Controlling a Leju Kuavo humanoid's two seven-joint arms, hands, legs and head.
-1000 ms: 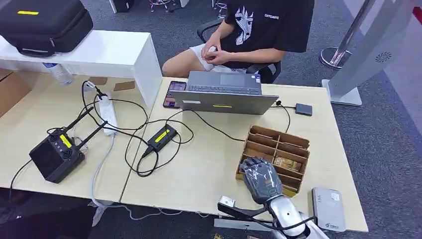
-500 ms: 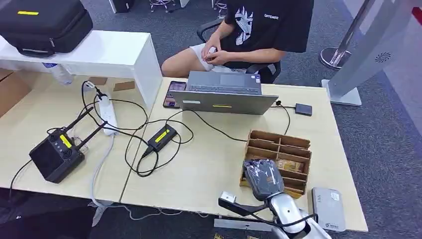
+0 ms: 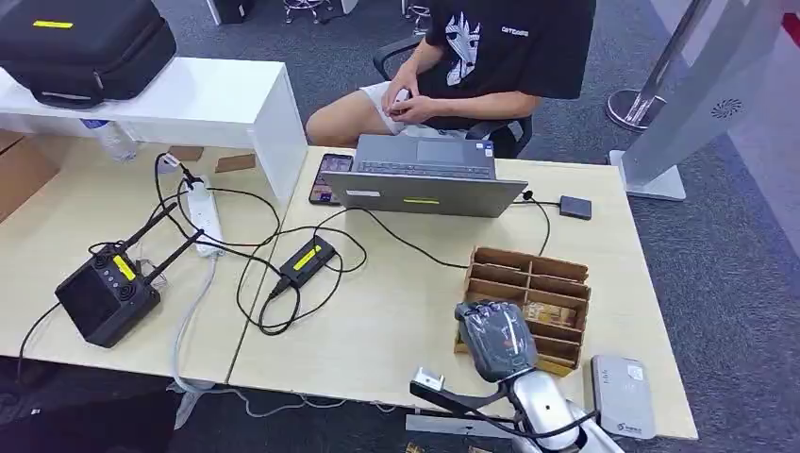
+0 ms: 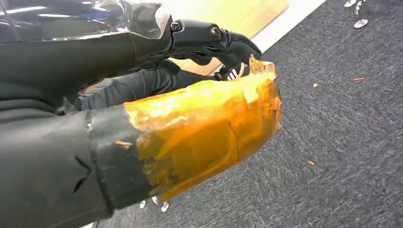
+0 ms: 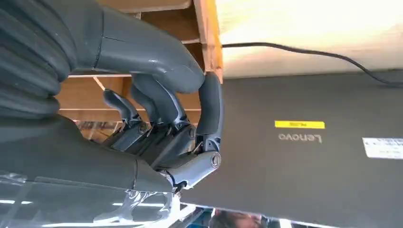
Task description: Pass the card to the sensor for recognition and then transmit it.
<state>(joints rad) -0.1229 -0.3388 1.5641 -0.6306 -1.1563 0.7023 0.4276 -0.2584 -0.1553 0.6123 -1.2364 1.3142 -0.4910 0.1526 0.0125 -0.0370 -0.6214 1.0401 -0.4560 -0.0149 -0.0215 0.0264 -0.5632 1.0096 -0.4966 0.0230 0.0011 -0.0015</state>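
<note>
A patterned card lies in a middle compartment of the wooden divider box on the right-hand table. My right hand hovers over the box's near left corner, and I see no card in it. In the right wrist view this hand has its fingers curled in under the thumb, above the box. The grey card sensor lies flat near the table's front right corner, right of my forearm. My left hand hangs over the carpet with nothing in it, its thumb wrapped in orange tape.
A half-open laptop stands behind the box, its cable running across the table. A person sits on a chair behind the laptop. A phone, a black adapter, a power strip and a black radio unit lie to the left.
My right hand has stayed in much the same place. The wooden box has shifted a little to the right and nearer.
</note>
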